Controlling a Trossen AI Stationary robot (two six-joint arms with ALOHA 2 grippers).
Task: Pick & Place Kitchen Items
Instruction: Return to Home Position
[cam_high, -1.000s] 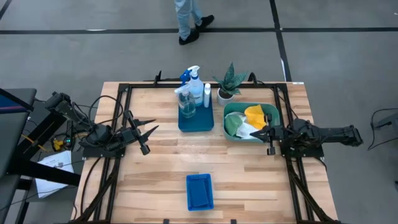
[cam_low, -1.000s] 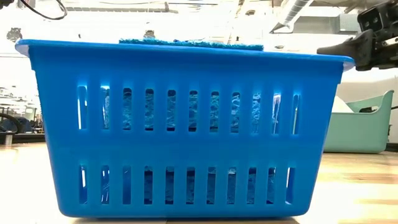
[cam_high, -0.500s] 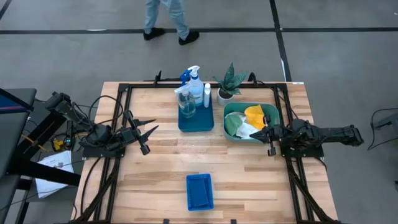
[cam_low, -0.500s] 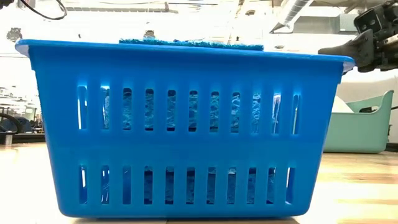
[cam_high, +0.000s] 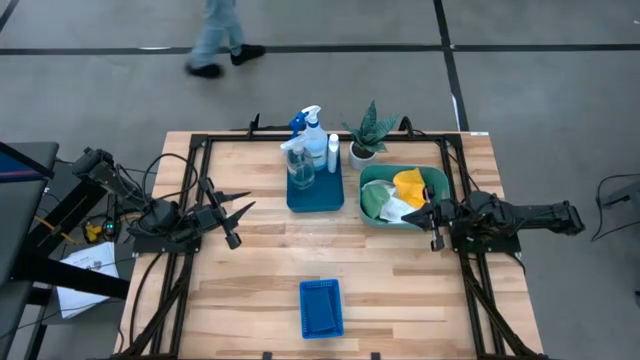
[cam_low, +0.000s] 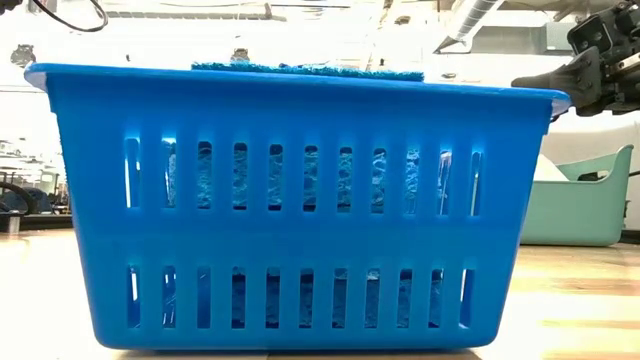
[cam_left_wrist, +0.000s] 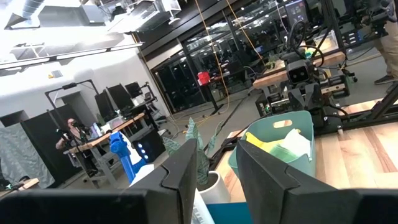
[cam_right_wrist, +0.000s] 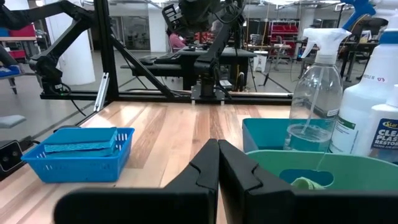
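Little looks exposed on the left. The left gripper points at the blue tray but is well apart from it, so the spray bottle, clear bottle and white bottle standing there are in my judgement safe unless that arm swings right. The blue basket at the near middle of the bench holds the sponges and is far from both arms. The likelier trouble is on the right. The right gripper sits just at the near-right rim of the teal tub, close to the cloths. A low or sideways pull-back could nudge the tub or snag a cloth, and the potted plant stands just beyond.

The left arm is held raised at the left edge, its gripper released and empty. The right arm stretches in level from the right edge, its gripper clenched on nothing.
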